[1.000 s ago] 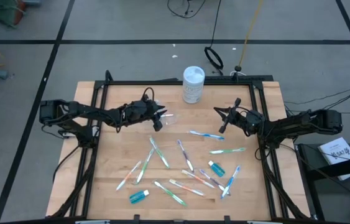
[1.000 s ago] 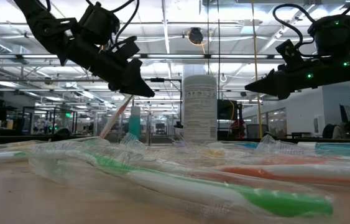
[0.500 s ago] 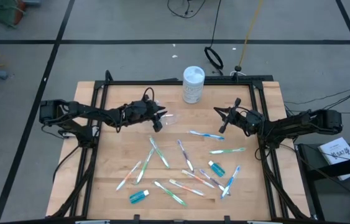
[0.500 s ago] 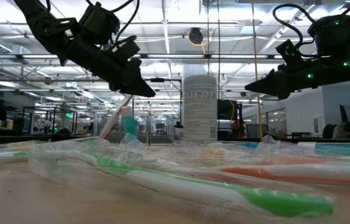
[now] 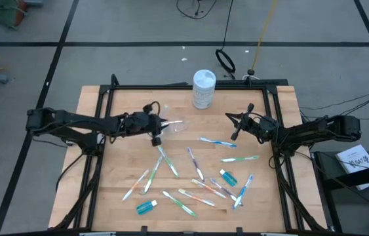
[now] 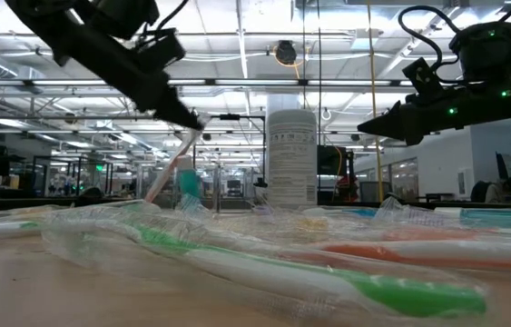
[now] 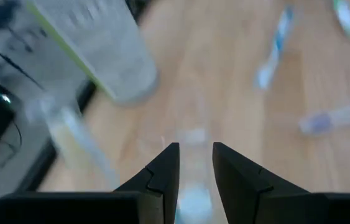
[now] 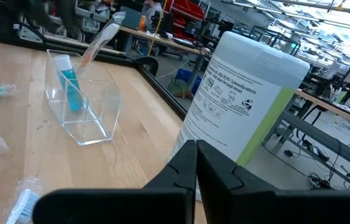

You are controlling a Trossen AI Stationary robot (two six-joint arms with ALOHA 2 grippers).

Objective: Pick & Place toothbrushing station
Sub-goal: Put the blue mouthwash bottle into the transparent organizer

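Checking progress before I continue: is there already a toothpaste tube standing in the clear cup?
Yes, the right wrist view shows a teal toothpaste tube standing inside the clear cup, beside a toothbrush leaning out of it.

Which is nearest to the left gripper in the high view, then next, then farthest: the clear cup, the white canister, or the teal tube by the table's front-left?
From the left gripper:
1. Clear cup, just beside it toward the table's middle.
2. White canister, at the back edge.
3. Teal tube, near the front edge.
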